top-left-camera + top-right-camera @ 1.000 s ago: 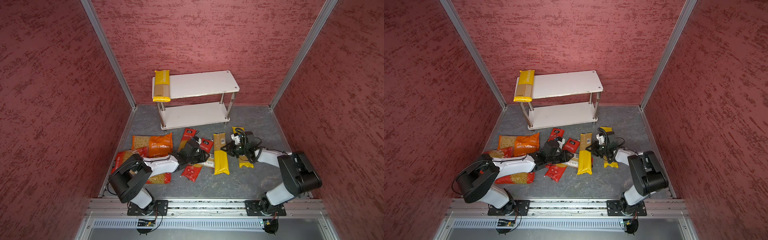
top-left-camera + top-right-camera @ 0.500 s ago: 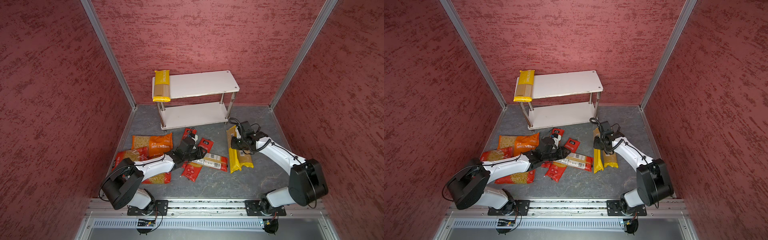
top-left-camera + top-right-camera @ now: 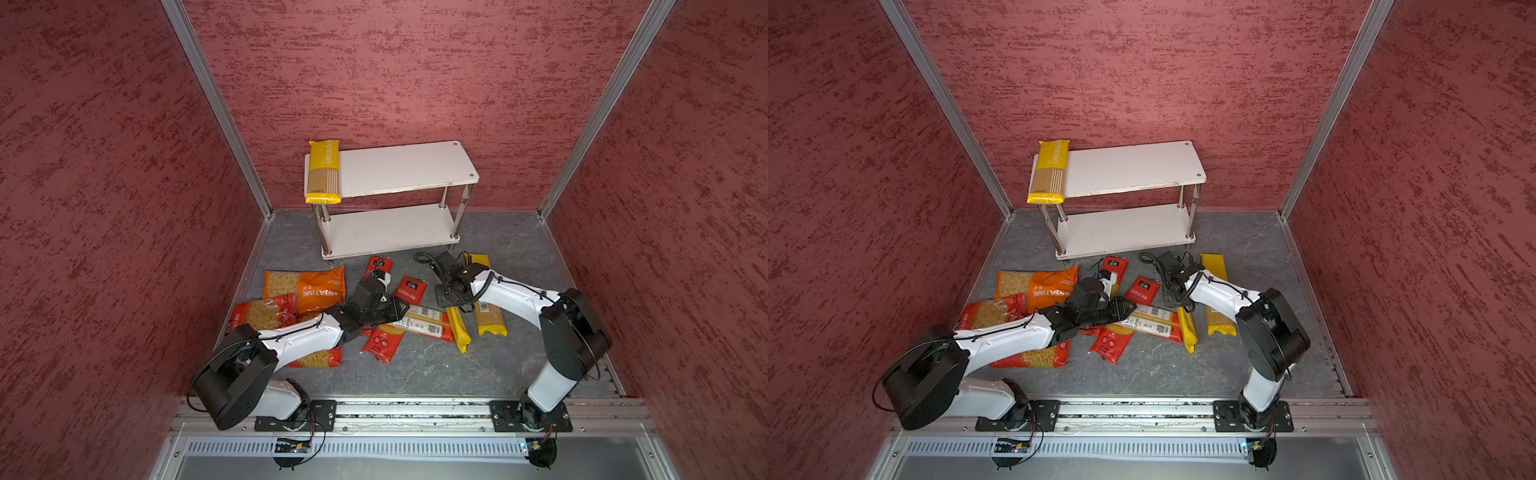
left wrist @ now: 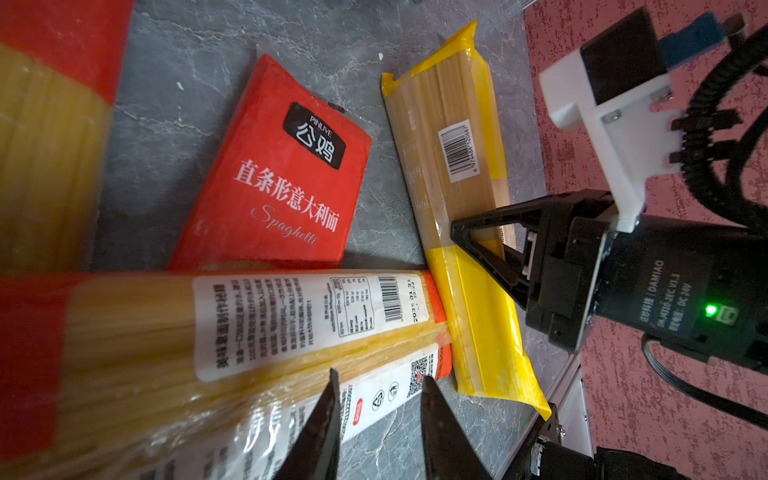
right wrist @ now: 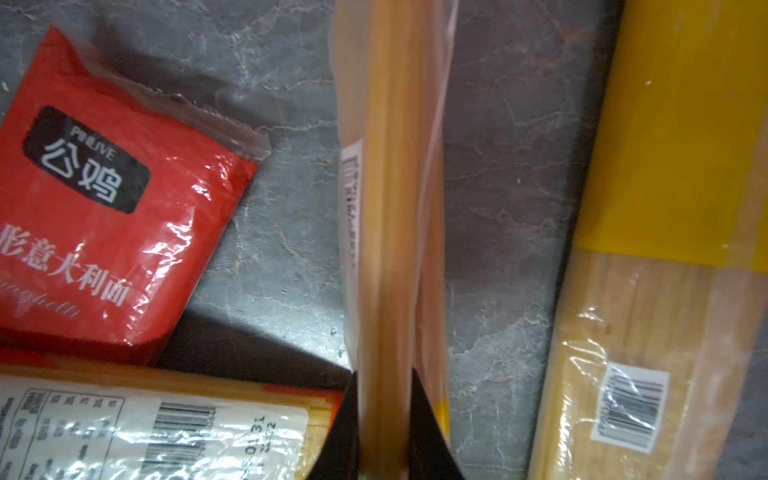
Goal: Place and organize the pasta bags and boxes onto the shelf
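The shelf (image 3: 407, 170) (image 3: 1129, 170) stands at the back with one yellow spaghetti pack (image 3: 324, 172) (image 3: 1048, 172) on the left end of its top board. My right gripper (image 3: 453, 307) (image 3: 1180, 305) (image 5: 384, 374) is shut on another yellow pack (image 3: 459, 332) (image 5: 395, 208), which is tipped onto its long edge on the floor. My left gripper (image 3: 401, 309) (image 3: 1129, 309) (image 4: 380, 376) reaches in low from the left. It is part open above a red spaghetti bag (image 3: 428, 324) (image 4: 291, 316) that shows its white label.
A third yellow pack (image 3: 488, 316) lies flat just right of the held one. Two more red spaghetti bags (image 3: 413, 289) (image 3: 380, 266) lie under and behind my left wrist. Three orange-red short-pasta bags (image 3: 311, 286) (image 3: 262, 311) (image 3: 316, 359) lie by the left wall.
The right gripper took the yellow pack that lay flat, tipped it onto its edge, then shifted left and nearer. The left arm's elbow swung. Its gripper and the labelled bag barely moved.
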{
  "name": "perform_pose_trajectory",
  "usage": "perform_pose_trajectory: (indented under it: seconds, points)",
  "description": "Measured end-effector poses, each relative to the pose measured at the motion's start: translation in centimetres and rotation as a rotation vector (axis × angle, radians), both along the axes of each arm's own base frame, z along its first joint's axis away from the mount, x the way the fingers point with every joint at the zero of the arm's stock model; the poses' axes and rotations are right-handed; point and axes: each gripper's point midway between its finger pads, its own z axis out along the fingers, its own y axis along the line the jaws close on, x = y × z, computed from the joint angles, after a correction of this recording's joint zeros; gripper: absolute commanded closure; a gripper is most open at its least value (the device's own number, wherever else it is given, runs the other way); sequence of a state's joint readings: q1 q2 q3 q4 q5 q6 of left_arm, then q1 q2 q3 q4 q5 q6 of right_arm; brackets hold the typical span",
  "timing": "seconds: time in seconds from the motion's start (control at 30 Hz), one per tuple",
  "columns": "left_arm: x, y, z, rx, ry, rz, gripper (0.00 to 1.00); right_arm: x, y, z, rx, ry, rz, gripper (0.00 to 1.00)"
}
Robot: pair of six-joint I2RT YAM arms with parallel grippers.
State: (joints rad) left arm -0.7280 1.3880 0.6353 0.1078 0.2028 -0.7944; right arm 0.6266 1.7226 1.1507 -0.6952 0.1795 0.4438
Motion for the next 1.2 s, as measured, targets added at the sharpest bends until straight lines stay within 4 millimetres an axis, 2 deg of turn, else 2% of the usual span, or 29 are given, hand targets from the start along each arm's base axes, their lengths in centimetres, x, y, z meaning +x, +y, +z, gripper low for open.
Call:
perform_pose_trajectory:
  seconds: [0.17,0.43,0.63,0.8,0.87,0.93,1.0,1.07,1.17,1.2]
  points:
    - [-0.1,0.1,-0.2,0.007,0.008,0.000,0.67,-0.3,2.6,0.2,0.057,-0.001,0.018,0.71]
    - [-0.2,0.4,-0.5,0.024,0.018,0.002,0.67,-2.3,10.3,1.4,0.281,0.055,0.117,0.54]
    - [0.0,1.7,-0.5,0.050,0.023,0.039,0.67,-3.1,12.1,2.2,0.418,0.122,0.138,0.47]
    - [-0.1,1.6,0.4,0.036,0.003,0.033,0.65,-2.3,10.8,5.0,0.560,0.111,0.113,0.45]
    - [-0.3,1.3,0.4,0.038,0.001,0.022,0.60,-1.5,9.1,6.4,0.615,0.079,0.086,0.45]
    - [-0.7,0.6,0.6,0.039,-0.003,0.000,0.56,-0.5,6.8,6.8,0.645,0.049,0.041,0.45]
    - [-1.1,-0.6,1.0,0.038,-0.012,-0.035,0.55,0.3,3.9,5.8,0.649,0.037,-0.026,0.44]
    - [-1.5,-2.2,1.2,0.035,-0.016,-0.073,0.55,0.5,0.9,3.7,0.628,0.056,-0.099,0.43]
    - [-2.0,-4.1,0.7,0.038,-0.008,-0.116,0.55,-0.1,-2.6,0.9,0.599,0.095,-0.186,0.42]
    - [-2.1,-4.4,0.3,0.040,-0.003,-0.125,0.56,-0.3,-3.2,0.3,0.595,0.105,-0.202,0.41]
